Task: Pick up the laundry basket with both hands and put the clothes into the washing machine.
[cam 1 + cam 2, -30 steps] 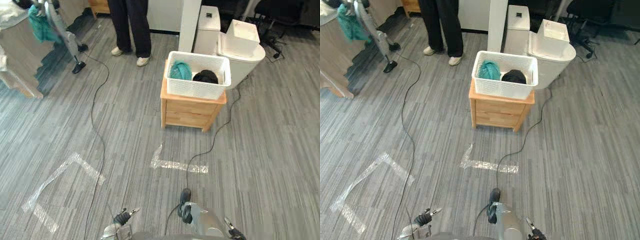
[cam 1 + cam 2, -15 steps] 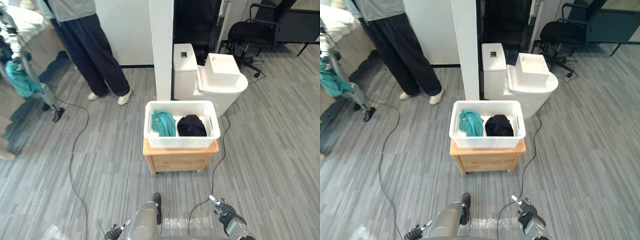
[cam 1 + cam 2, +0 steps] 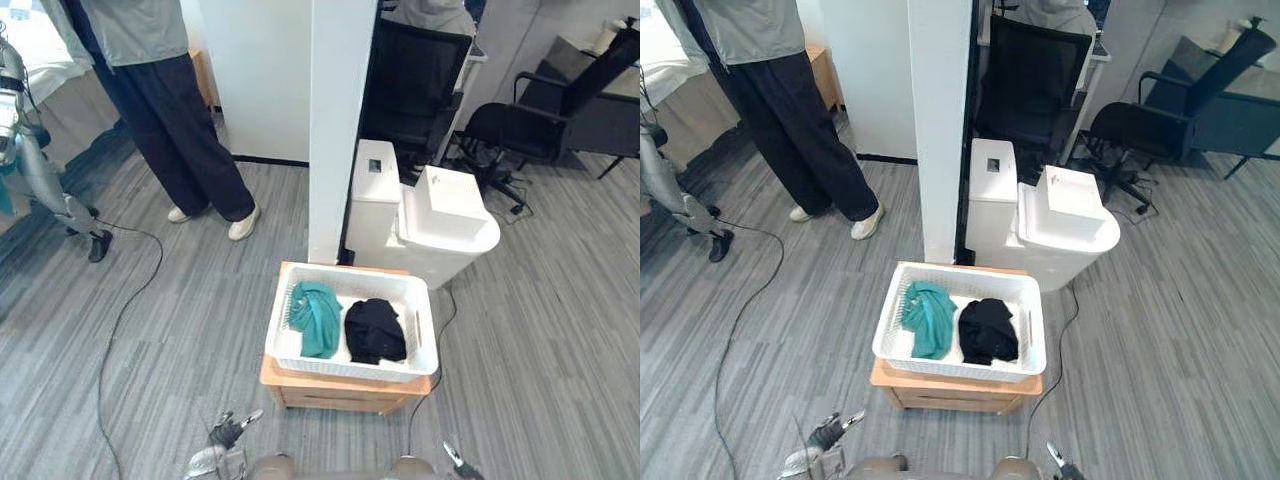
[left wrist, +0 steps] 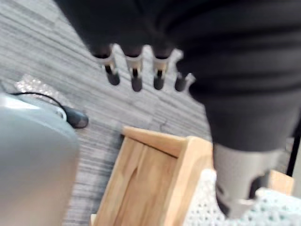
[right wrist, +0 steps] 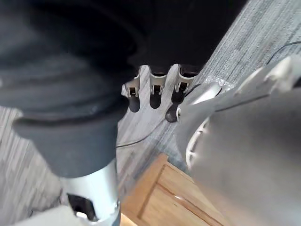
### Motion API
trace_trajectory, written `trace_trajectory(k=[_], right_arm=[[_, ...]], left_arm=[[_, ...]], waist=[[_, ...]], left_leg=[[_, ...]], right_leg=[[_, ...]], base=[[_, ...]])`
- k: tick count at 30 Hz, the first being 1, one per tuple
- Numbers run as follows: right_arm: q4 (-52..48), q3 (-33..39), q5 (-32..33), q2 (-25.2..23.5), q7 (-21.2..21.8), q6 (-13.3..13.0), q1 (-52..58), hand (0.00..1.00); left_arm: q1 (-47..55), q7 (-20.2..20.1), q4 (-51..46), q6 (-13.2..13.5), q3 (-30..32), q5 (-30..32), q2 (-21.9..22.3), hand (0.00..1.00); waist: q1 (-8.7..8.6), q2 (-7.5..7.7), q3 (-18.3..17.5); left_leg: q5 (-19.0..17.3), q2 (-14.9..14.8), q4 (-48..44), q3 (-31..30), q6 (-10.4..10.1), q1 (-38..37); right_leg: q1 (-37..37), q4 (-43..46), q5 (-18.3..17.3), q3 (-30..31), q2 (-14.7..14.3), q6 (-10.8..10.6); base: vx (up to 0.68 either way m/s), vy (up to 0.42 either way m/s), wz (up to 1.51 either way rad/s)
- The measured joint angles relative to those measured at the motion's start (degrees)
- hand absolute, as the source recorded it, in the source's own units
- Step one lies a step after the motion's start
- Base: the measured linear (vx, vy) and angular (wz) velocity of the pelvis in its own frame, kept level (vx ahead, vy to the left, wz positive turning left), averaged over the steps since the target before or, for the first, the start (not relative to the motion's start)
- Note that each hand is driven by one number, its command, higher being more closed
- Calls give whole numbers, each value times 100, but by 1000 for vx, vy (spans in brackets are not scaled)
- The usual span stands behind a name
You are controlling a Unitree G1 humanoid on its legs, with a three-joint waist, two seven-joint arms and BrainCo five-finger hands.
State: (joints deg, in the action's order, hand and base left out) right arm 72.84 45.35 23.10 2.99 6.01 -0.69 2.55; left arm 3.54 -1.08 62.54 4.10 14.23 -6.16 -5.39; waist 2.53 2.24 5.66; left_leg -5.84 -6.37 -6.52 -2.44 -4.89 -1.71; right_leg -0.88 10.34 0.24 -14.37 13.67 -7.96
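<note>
A white laundry basket (image 3: 350, 362) sits on a low wooden stand (image 3: 340, 394) straight ahead of me. Inside it lie a teal garment (image 3: 317, 318) and a black garment (image 3: 374, 330). Just behind the stand is a white toilet. My left hand (image 3: 224, 436) shows low at the picture's bottom edge, left of the stand, and my right hand (image 3: 453, 461) low on the right. In the left wrist view the left hand (image 4: 135, 71) hangs open beside the stand (image 4: 150, 179), clear of the basket's mesh wall (image 4: 202, 209). The right hand (image 5: 155, 89) is open too and holds nothing.
A white pillar (image 3: 335, 120) rises behind the basket. A person in dark trousers (image 3: 185, 130) stands at the back left. Black office chairs (image 3: 530, 120) stand at the back right. A grey machine's limb (image 3: 40, 170) is at the far left.
The whole picture has shifted: the camera turned and came closer, so the basket now lies lower and nearer. Basket, stand and clothes have not moved. Both hands stay low.
</note>
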Motion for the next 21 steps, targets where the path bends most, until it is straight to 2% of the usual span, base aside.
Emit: trace_trajectory(k=[1, 3, 5, 6, 8, 10, 12, 15, 16, 20, 21], right_arm=[[-3, 216, 2, 78, 10, 1, 1, 0], [-12, 379, 13, 204, 15, 4, 21, 0], [-318, 272, 333, 296, 10, -43, 99, 0], [-402, 244, 380, 303, 6, -52, 98, 0], [-1860, -271, 713, 265, -36, -128, 238, 0], [-2951, -340, 725, 262, -138, -186, 433, 0], [-4085, -331, 701, 329, -262, -378, 587, 0], [-4586, -380, 595, 526, -362, -513, 510, 0], [-4678, -465, 507, 578, -365, -510, 416, 0], [-4796, -1107, 194, 784, -335, -424, 136, 0], [-4796, -1324, 121, 919, -325, -355, 33, 0]], left_arm=[[14, -7, 3, 0, 62, -19, 92, 0], [26, -15, 38, 0, 170, -52, 192, 0], [62, -17, -16, 28, 193, -243, 191, 0], [70, -19, -32, 33, 208, -278, 192, 0], [514, -29, -938, 40, 445, -610, 197, 0], [794, -72, -1650, 58, 627, -780, 193, 0], [1173, -132, -2546, 114, 917, -846, 108, 0], [1286, -130, -3108, 126, 1132, -835, -207, 0], [1273, -128, -3256, 127, 1133, -820, -379, 0], [926, -118, -3527, 137, 1119, -673, -743, 0], [667, -119, -3602, 150, 1097, -661, -795, 0]], waist=[[-3, -126, -21], [-26, -231, -57], [-25, -335, -139], [-24, -342, -144], [-31, -292, -176], [-29, -333, -223], [-16, -294, -310], [13, -240, -357], [17, -190, -396], [49, -186, -387], [149, -189, -358]], left_leg=[[81, -150, 136, -53, -122, 4], [164, -351, 289, -154, -254, -9], [235, -526, 438, -181, -361, -85], [240, -537, 455, -177, -370, -89], [257, -521, 472, -89, -401, 32], [241, -515, 498, -79, -393, 140], [246, -494, 604, -62, -435, 209], [272, -472, 651, -54, -442, 271], [294, -468, 658, -40, -449, 315], [398, -447, 659, 60, -439, 419], [425, -446, 646, 82, -438, 478]], right_leg=[[137, -319, 0, -173, -176, 0], [316, -652, 0, -336, -412, 0], [420, -802, -5, -448, -606, 0], [424, -826, -6, -450, -623, -1], [377, -1034, -69, -435, -652, -85], [312, -1075, -104, -449, -661, -55], [233, -1185, -86, -452, -659, -26], [179, -1275, -53, -465, -651, 18], [158, -1281, -40, -459, -647, 23], [49, -1378, 152, -422, -629, -28], [-55, -1382, 194, -389, -631, -20]], base=[[165, -406, 7], [96, -310, 17], [28, -192, 10], [-35, -119, -6], [-96, -100, -19], [-113, -40, -2], [-67, -4, 2], [-14, 3, 3], [0, 0, 0], [77, 15, -8], [93, 9, -13]])
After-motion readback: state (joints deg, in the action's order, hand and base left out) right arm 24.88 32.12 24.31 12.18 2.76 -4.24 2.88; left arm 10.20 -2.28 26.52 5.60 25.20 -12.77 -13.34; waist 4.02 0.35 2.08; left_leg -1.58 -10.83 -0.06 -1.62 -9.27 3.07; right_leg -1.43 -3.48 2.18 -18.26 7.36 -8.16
